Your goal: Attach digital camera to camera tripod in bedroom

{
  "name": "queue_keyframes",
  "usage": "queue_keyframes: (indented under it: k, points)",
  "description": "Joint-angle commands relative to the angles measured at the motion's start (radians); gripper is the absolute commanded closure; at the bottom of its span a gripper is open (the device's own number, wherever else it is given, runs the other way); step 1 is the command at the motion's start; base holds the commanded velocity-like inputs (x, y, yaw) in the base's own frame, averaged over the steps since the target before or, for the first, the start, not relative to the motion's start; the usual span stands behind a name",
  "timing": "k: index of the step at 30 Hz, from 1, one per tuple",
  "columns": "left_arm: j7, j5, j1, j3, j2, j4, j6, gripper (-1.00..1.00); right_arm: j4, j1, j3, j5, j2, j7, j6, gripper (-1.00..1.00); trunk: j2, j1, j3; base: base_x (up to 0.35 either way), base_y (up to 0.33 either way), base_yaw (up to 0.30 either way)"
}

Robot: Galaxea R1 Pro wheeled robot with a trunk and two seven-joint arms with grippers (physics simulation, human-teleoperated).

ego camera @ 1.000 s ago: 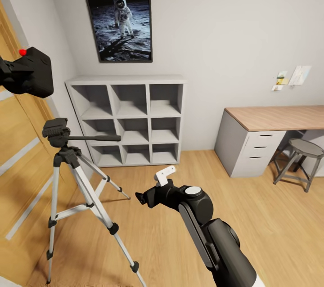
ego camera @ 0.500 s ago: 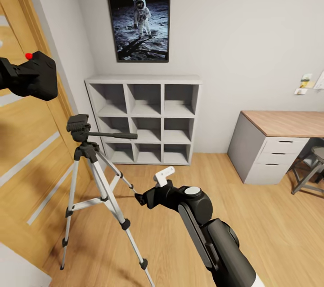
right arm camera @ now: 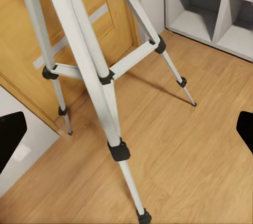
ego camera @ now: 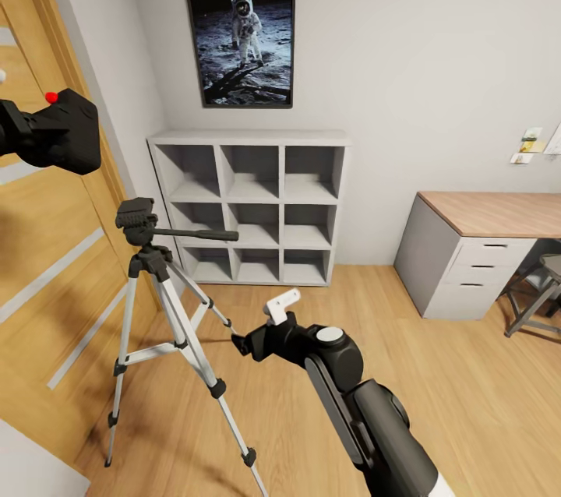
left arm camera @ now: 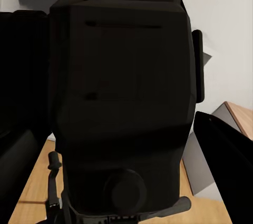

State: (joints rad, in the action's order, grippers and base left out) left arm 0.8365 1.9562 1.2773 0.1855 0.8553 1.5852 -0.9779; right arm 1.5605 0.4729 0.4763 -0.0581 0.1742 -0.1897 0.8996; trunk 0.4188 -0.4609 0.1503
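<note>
The left claw point(ego camera: 15, 135) is clamped on the camera point(ego camera: 66, 131), held high, above and left of the tripod point(ego camera: 167, 310) head. The camera appears rigid, light and smooth-sided; grip the body, never the lens. The right claw point(ego camera: 248, 343) hangs empty, jaws spread wide, beside the tripod's legs.

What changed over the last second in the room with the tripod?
The view swung left, so everything shifted right in the head view; nothing itself moved. The matte-black boxy camera stayed gripped in the left gripper, above the silver-legged tripod. The right gripper stayed low beside the tripod legs.
</note>
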Motion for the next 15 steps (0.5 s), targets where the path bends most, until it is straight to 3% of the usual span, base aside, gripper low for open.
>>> queue_keyframes:
  k: [1, 10, 15]
  points:
    - [0.01, 0.01, 0.002, 0.002, 0.001, 0.0, 0.001, 1.0, -0.009, 0.001, 0.0, -0.006, 0.0, 0.002, 0.0, -1.0, 0.002, -0.001, 0.002, 0.0, 0.0, 0.001]
    - [0.01, 0.01, 0.002, 0.002, 0.001, 0.001, 0.001, 1.0, -0.048, -0.001, 0.008, -0.008, 0.0, 0.002, -0.034, -1.0, 0.002, -0.001, 0.002, 0.0, 0.0, 0.0]
    - [0.01, 0.01, 0.002, 0.002, 0.0, 0.002, 0.001, 1.0, -0.053, -0.002, 0.047, -0.01, 0.0, 0.003, -0.037, -1.0, 0.002, -0.001, 0.002, 0.0, 0.0, 0.0]
